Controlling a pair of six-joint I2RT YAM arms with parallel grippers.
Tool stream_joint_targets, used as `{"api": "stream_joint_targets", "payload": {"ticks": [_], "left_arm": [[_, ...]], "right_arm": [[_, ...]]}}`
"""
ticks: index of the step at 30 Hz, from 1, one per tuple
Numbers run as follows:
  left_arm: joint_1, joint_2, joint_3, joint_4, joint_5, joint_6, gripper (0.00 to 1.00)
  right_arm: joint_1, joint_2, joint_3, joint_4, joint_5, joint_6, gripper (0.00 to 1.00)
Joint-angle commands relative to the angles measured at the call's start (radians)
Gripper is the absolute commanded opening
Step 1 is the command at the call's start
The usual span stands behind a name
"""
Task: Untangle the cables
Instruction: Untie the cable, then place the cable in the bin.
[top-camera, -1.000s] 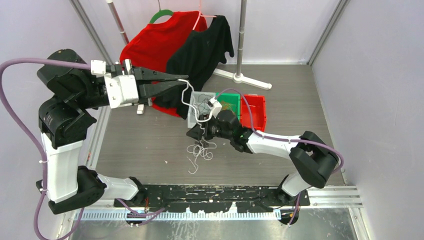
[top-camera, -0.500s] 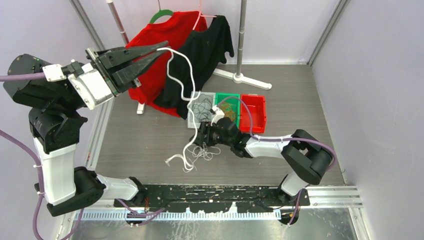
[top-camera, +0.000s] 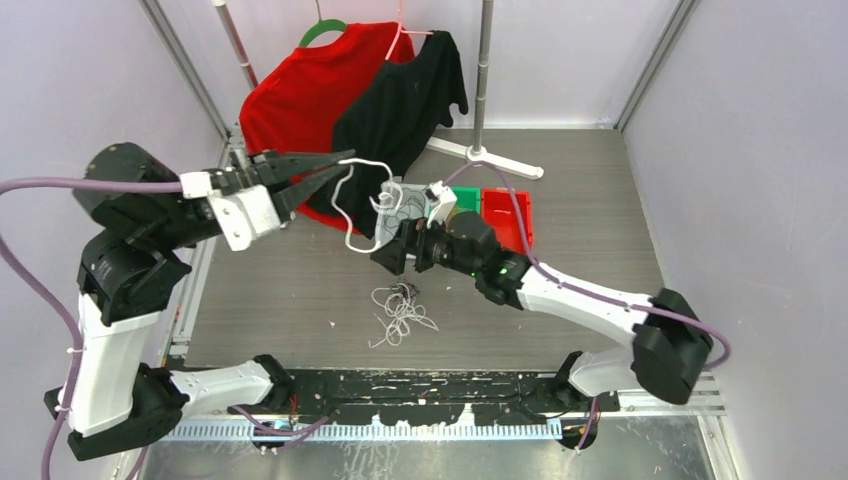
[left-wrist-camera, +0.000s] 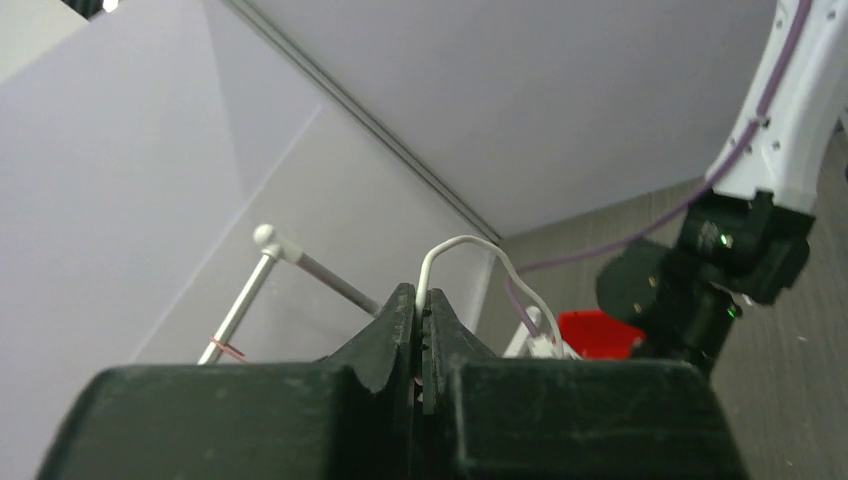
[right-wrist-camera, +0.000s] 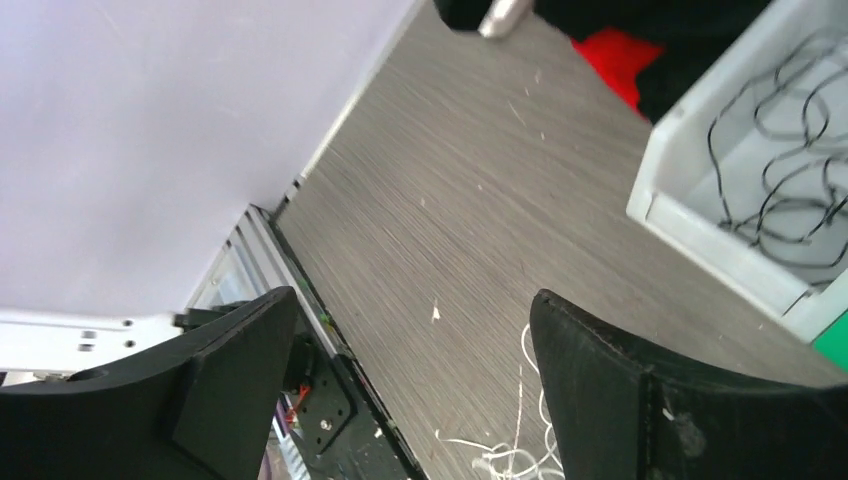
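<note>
My left gripper is raised over the left of the table, shut on a thick white cable that loops off its tips and hangs free in the air. In the left wrist view the jaws pinch that cable together. My right gripper hovers open and empty above a tangle of thin white cables on the table. The right wrist view shows its wide-apart fingers and part of that tangle below. Black cables lie in a white bin.
A green bin and a red bin stand right of the white bin. A red shirt and a black shirt hang at the back on a rack with a white foot. Walls enclose the table.
The white cable has come away from the tangle and now hangs free from my left gripper, which stayed at about the same height. My right gripper opened wide and lifted away from the tangle.
</note>
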Motion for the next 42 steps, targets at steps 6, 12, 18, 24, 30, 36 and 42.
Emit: {"api": "stream_joint_targets", "payload": {"ticks": [6,12,18,24,30,36,42], "left_arm": [[-0.004,-0.027,-0.086,-0.074,0.007,0.019,0.0],[-0.004,-0.049,-0.17,-0.085,-0.011,0.028,0.0],[-0.004,-0.063,-0.235,-0.084,0.002,0.016,0.0],[-0.003,-0.054,-0.255,-0.083,0.011,0.013,0.0],[-0.003,-0.061,-0.277,-0.077,0.013,0.004,0.0],[-0.004,-0.05,-0.277,-0.065,0.016,-0.01,0.0],[-0.004,-0.06,-0.303,-0.053,0.022,-0.041,0.0]], "right_arm": [[0.002,-0.242,0.027,-0.273,0.106,-0.178,0.9],[0.001,-0.405,0.059,-0.433,0.172,-0.329,0.89],[0.0,-0.595,0.022,-0.421,0.024,-0.49,0.94],[0.0,-0.545,0.114,-0.431,-0.227,-0.505,0.97],[0.001,-0.427,0.18,-0.307,-0.312,-0.445,0.91],[0.0,-0.332,0.182,-0.156,-0.3,-0.396,0.68],[0.003,-0.299,0.183,-0.103,-0.281,-0.364,0.69]]}}
